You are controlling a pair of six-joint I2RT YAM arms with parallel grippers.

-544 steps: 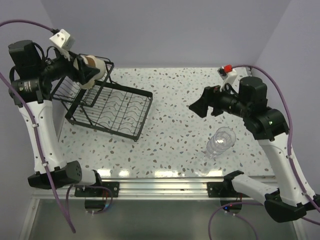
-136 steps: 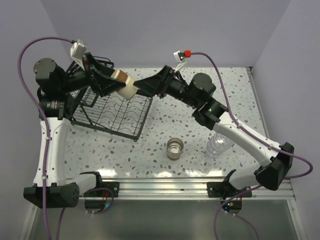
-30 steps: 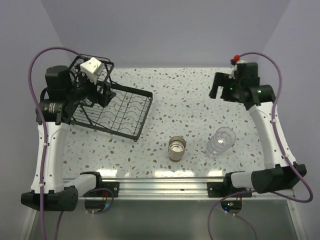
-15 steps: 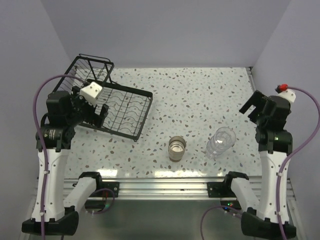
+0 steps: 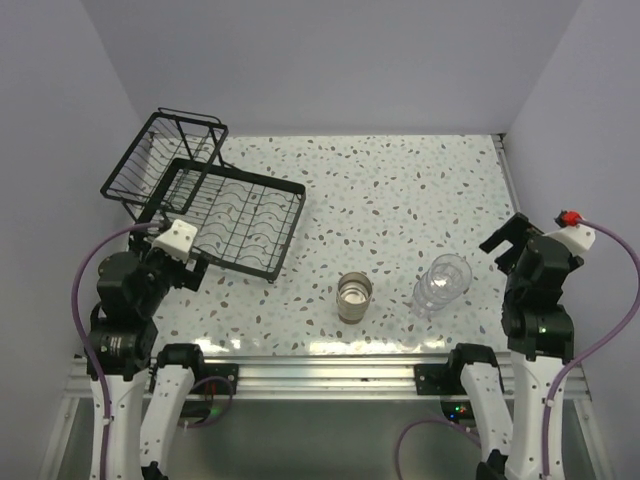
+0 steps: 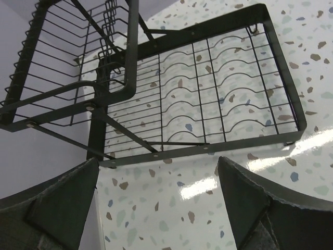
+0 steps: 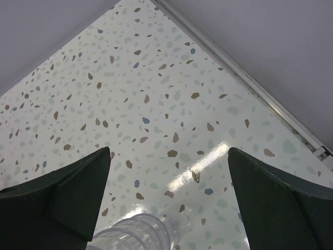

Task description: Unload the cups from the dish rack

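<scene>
The black wire dish rack (image 5: pixel 215 205) stands at the back left of the table with no cups in it; it also shows in the left wrist view (image 6: pixel 208 99). A cream cup with a brown base (image 5: pixel 353 297) stands upright near the front middle. A clear ribbed tumbler stack (image 5: pixel 441 283) stands to its right, and its rim shows in the right wrist view (image 7: pixel 138 237). My left gripper (image 5: pixel 185 268) is open and empty just in front of the rack. My right gripper (image 5: pixel 500 243) is open and empty, above and right of the tumblers.
The speckled table (image 5: pixel 380 190) runs back to the purple wall. A metal rail (image 5: pixel 320 375) lines the front edge. A white strip (image 7: pixel 244 78) marks the table's right edge.
Both arms have pulled back toward their bases. The left gripper came off the rack's front to the near left. The right gripper dropped lower on the right side.
</scene>
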